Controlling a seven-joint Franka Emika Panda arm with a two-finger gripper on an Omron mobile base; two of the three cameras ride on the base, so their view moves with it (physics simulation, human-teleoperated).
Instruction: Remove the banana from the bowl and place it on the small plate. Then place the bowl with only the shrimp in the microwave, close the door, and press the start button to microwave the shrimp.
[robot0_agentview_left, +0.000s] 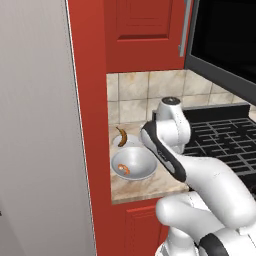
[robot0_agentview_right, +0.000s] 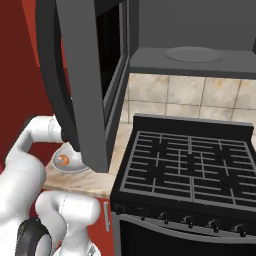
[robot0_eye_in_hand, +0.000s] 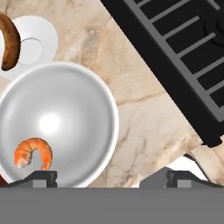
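Observation:
The brownish banana (robot0_eye_in_hand: 8, 41) lies on the small white plate (robot0_eye_in_hand: 43, 37), just beyond the metal bowl (robot0_eye_in_hand: 74, 113). In the bowl sits only the orange shrimp (robot0_eye_in_hand: 33, 154). My gripper (robot0_eye_in_hand: 111, 178) hangs open above the bowl's near rim with nothing between its fingers (robot0_eye_in_hand: 43, 177). From the left base view, the banana (robot0_agentview_left: 121, 136), plate (robot0_agentview_left: 128, 141), bowl (robot0_agentview_left: 140, 167) and shrimp (robot0_agentview_left: 124, 170) sit on the counter beside my arm. The microwave (robot0_agentview_right: 190, 55) stands over the stove with its door (robot0_agentview_right: 80, 85) swung wide open; bowl (robot0_agentview_right: 72, 164) and shrimp (robot0_agentview_right: 62, 159) show below it.
The black stove (robot0_agentview_right: 190, 165) with grates adjoins the marble counter (robot0_eye_in_hand: 144, 109) on the right. A red cabinet side (robot0_agentview_left: 92, 125) walls the counter's left. The open door (robot0_agentview_left: 225, 45) hangs above the counter and stove edge.

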